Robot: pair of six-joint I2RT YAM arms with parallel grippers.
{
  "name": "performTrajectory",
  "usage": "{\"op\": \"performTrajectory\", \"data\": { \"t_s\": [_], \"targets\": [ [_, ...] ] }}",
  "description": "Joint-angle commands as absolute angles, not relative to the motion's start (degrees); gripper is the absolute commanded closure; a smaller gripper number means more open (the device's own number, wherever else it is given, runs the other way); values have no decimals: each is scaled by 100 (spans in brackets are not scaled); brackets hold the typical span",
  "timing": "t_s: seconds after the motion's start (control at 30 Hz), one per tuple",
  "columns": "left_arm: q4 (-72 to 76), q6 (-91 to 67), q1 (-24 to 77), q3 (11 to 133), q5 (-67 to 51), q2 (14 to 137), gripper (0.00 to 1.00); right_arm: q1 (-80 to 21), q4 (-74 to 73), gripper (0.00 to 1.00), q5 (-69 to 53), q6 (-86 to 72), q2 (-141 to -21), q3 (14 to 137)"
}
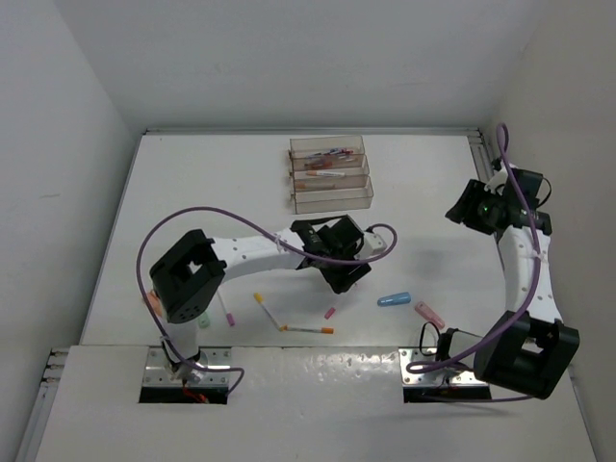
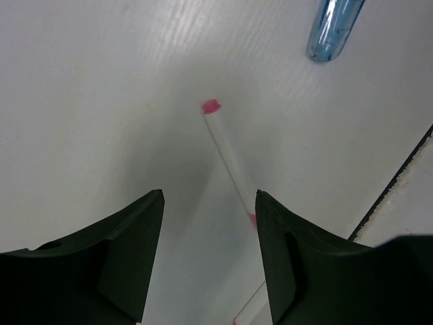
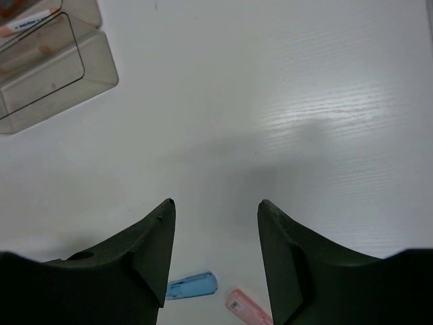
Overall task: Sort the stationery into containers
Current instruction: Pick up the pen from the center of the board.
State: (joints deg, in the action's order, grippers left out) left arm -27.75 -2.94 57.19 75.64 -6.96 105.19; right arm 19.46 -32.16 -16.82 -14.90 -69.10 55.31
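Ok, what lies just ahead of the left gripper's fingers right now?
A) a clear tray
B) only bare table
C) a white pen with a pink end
C: the left wrist view shows the white pen lying just ahead of the open left gripper.

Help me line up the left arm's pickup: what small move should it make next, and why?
Probably nudge the left gripper sideways toward the pink-capped pen before lowering. The gripper is open with nothing in it. The pen lies slantwise on the table, and in the wrist view its near end slips behind one finger instead of sitting centred in the gap.
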Motion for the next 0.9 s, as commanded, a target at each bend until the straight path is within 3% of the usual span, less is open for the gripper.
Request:
{"op": "performTrajectory", "data": {
  "t_s": [0.0, 0.23, 0.63, 0.73, 0.83, 0.87],
  "targets": [
    [-2479, -580, 6063, 7383, -519, 10388, 37, 1925, -3331, 48, -1319, -1380, -6750, 5651],
    [-2549, -720, 6381, 7409, -413, 10608, 35, 1925, -3463, 48, -1371, -1494, -6724, 5722],
    [-2795, -879, 6381, 7603, 720, 11267, 45, 1925, -3436, 48, -1502, -1678, -6671, 5599],
    [-2874, -791, 6363, 7585, 730, 11320, 51, 1916, -3393, 48, -1555, -1740, -6723, 5581],
    [-2892, -721, 6285, 7454, 677, 11382, 64, 1907, -3375, 48, -1608, -1758, -6820, 5633],
    [-2874, -625, 6258, 7418, 651, 11399, 75, 1907, -3366, 49, -1617, -1732, -6881, 5651]
  ]
}}
